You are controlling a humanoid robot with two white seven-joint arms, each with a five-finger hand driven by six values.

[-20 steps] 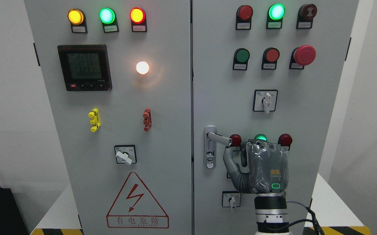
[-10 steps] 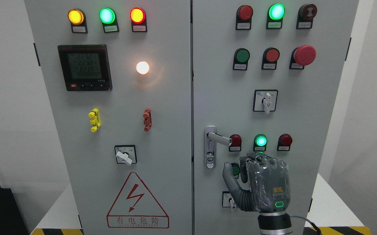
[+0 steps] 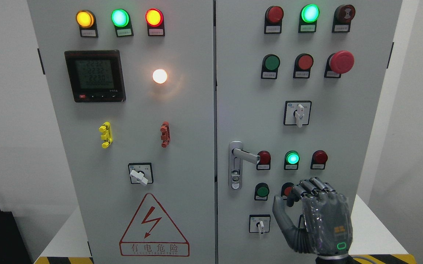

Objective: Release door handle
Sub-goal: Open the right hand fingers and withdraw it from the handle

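Observation:
The silver lever door handle (image 3: 246,155) sticks out to the right from its lock plate (image 3: 235,176) on the grey cabinet's right door (image 3: 343,121). Nothing touches it. My right hand (image 3: 287,199), grey with a green light on its back, comes up from the bottom right edge. It hangs well below and to the right of the handle, in front of the lower buttons. Its fingers (image 3: 312,187) are loosely bent, the thumb stands apart, and the hand holds nothing. My left arm does not show.
The right door carries red and green buttons (image 3: 292,158), a red mushroom stop (image 3: 341,61) and rotary switches (image 3: 298,113). The left door (image 3: 182,146) has a meter (image 3: 95,75), lamps and a shock warning sign (image 3: 154,227). A white ledge (image 3: 372,234) runs behind the cabinet.
My right hand has come off the handle's end, dropping down and to the right, away from the lever. The handle stays level and the doors have not moved.

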